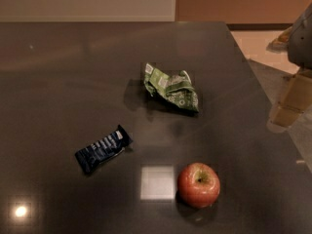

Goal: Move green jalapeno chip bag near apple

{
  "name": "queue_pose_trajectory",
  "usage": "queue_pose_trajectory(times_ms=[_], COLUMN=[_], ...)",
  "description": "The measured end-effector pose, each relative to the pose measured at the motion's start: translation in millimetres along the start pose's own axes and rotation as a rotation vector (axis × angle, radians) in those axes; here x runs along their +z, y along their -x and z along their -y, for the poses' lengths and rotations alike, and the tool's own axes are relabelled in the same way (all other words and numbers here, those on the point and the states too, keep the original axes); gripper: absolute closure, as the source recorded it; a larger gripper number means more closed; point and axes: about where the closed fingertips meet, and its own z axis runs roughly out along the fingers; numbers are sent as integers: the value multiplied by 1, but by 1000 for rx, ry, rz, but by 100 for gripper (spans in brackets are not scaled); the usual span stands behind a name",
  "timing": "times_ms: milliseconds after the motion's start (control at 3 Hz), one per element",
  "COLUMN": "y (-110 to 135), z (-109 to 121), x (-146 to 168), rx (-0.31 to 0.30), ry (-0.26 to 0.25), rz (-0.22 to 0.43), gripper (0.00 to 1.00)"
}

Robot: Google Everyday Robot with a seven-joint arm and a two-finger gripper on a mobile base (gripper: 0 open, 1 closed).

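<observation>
The green jalapeno chip bag (171, 87) lies crumpled near the middle of the dark table (58, 82). The apple (199, 185), red with a yellow-green patch at its stem, stands near the front edge, below and slightly right of the bag, well apart from it. My gripper (294, 99) shows at the right edge of the view, beyond the table's right side. It is level with the bag, far to its right, and holds nothing that I can see.
A dark navy bar wrapper (103, 148) lies left of the apple and below-left of the bag. The table's right edge runs diagonally toward the front right. A light floor and a brown wall lie beyond it.
</observation>
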Motion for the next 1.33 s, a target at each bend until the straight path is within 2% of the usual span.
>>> queue_pose_trajectory(times_ms=[333, 667, 1333], y=[2, 14, 49], z=[1, 12, 50], x=[-1, 15, 74], rx=[-4, -26, -67], ry=[0, 30, 110], rz=[4, 45, 146], gripper=[0, 0, 0])
